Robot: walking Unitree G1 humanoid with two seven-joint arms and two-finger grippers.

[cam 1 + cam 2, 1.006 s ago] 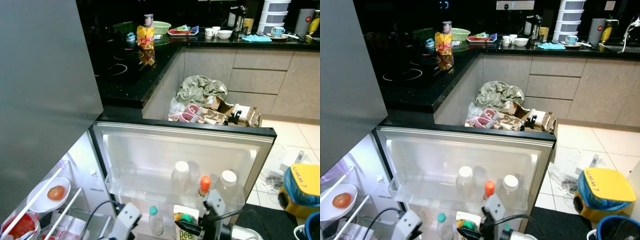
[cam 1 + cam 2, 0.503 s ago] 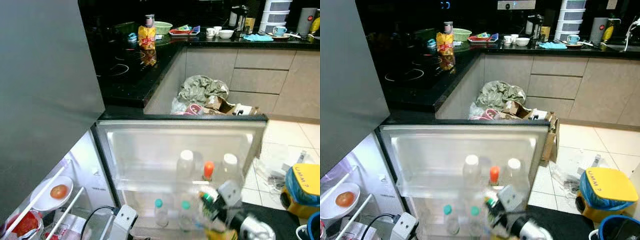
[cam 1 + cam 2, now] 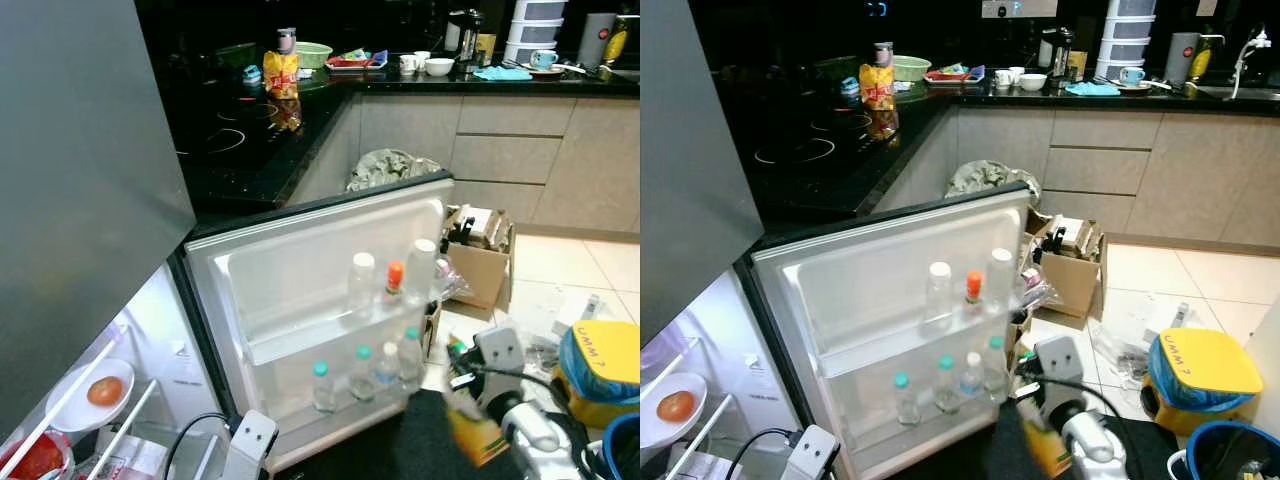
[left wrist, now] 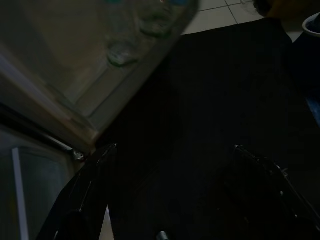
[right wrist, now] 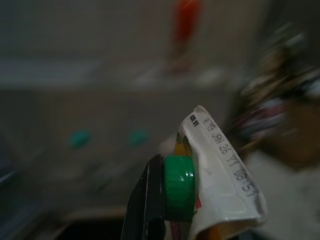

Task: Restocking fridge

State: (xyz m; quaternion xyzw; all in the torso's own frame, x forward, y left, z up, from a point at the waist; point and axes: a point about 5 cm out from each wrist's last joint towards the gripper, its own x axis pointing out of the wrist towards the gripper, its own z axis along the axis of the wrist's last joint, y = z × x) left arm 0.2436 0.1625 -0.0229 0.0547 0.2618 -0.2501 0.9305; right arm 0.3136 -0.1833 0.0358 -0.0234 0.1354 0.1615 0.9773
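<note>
Kitchen fridge door (image 3: 300, 290) already holds bottles; we judge restocking unfinished, our right tool (image 5: 172, 200) clamping a green-capped carton (image 5: 215, 175), left tool's (image 4: 170, 190) fingers apart.

The right end effector (image 3: 470, 395) with the juice carton (image 3: 476, 436) is now right of the fridge door (image 3: 330, 300), which has swung left.

A black L-shaped countertop (image 3: 270, 150) runs from nine o'clock up to twelve, dim and glossy, over beige cabinet drawers (image 3: 505, 160). Pale floor tiles (image 3: 570, 280) spread at three o'clock, holding an open cardboard box (image 3: 478, 262) and a yellow-lidded bin (image 3: 605, 358) toward four o'clock.
</note>
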